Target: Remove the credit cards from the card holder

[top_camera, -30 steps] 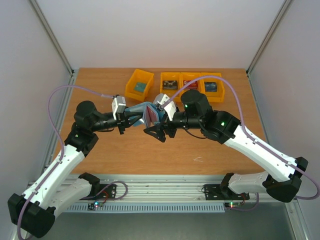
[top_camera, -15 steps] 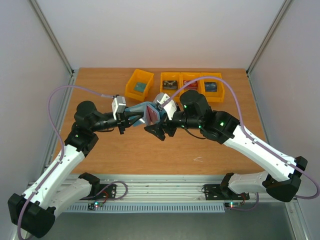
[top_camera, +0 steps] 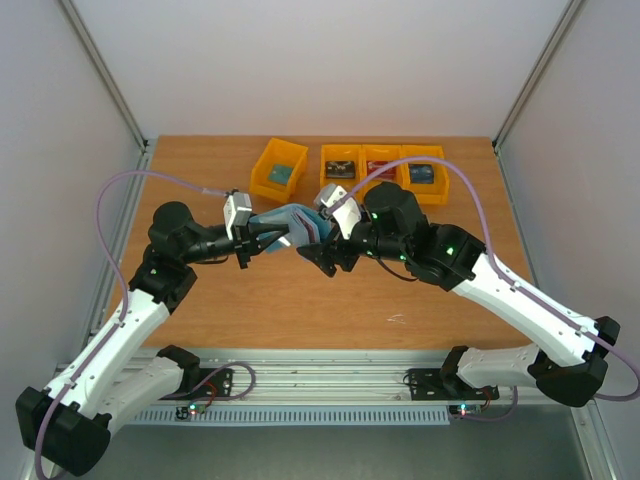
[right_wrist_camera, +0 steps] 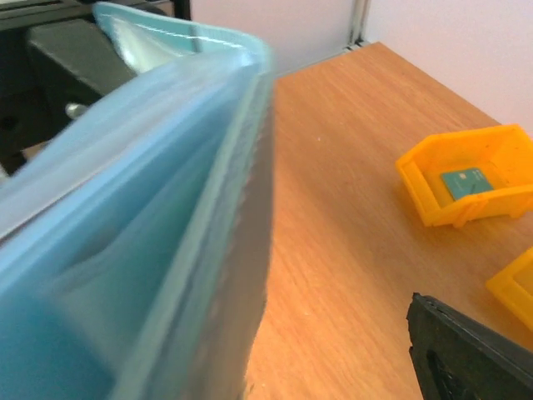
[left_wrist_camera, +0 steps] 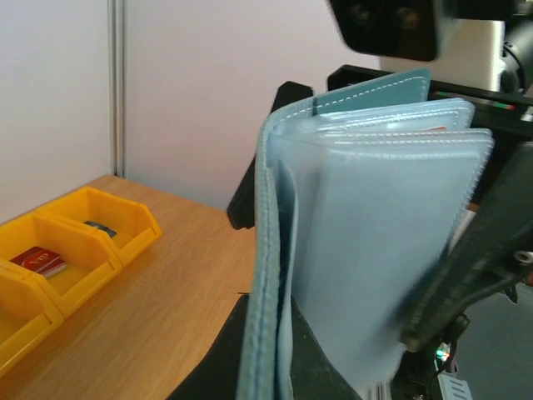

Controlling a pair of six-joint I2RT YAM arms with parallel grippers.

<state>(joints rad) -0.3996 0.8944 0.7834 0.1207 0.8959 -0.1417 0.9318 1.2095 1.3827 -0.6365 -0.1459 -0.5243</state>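
The slate-blue folding card holder [top_camera: 293,224] is up off the wooden worktop [top_camera: 300,300], its clear inner pockets fanned open. At its left end, the left fingers [top_camera: 261,240] are clenched tight on it. Over at its right edge, the right fingers [right_wrist_camera: 466,354] are spread wide and grip nothing; I can't tell whether they touch it. Behind the holder sit four yellow plastic bins [top_camera: 268,188], well apart from it, with credit cards [top_camera: 340,169] lying inside: teal, dark, red and blue.
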